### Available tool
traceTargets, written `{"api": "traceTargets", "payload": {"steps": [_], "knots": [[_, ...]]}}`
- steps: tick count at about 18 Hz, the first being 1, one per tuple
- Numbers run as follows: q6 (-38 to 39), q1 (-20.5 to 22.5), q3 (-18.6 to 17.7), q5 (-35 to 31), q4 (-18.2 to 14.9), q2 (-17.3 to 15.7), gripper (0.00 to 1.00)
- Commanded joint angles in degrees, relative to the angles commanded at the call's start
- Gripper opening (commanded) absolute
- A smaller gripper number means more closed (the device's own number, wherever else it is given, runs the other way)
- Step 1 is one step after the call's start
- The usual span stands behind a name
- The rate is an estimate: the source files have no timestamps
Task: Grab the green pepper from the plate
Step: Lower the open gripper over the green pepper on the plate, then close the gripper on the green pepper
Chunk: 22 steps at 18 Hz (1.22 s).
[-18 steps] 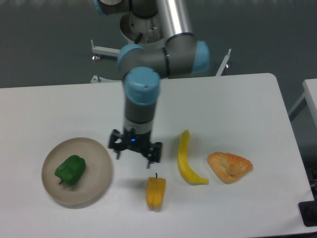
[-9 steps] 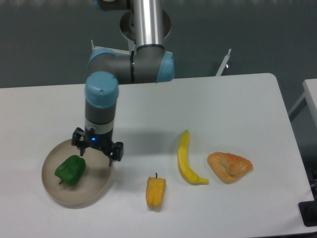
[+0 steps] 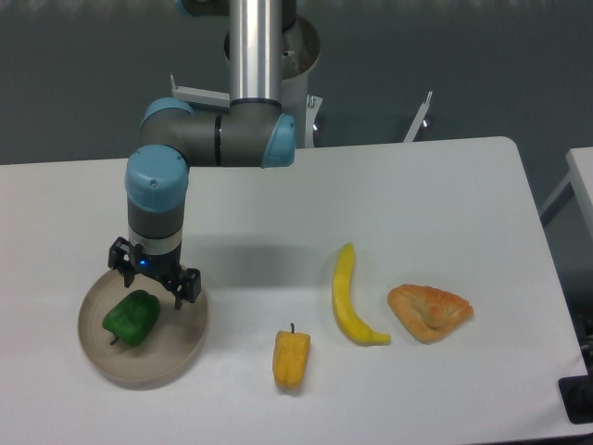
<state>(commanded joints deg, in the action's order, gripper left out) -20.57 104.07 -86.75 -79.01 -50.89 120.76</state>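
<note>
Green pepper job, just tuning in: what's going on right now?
The gripper hangs over the plate, just above and behind the green pepper, with its fingers spread and nothing between them. The pepper lies on the plate, not yet gripped. On the table to the right, untouched, lie a yellow-orange pepper, a banana and a pastry.

Overhead view of a white table (image 3: 445, 195): the gripper (image 3: 153, 278), jaws spread, hangs over the plate (image 3: 185, 343) just above and beside the green pepper (image 3: 132, 317), which lies on the plate's left half. To the right, well apart from the plate, lie a yellow-orange pepper (image 3: 291, 360), a banana (image 3: 349, 297) and a pastry (image 3: 429, 311).
</note>
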Motion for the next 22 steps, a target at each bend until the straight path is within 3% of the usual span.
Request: {"api": "traceTargets", "payload": {"steps": [18,22], "knots": [[0.0,-1.23,1.23,-0.26,0.27,1.94,0.99],[0.0,-1.23,1.32,-0.26,0.27,1.85,0.6]]}}
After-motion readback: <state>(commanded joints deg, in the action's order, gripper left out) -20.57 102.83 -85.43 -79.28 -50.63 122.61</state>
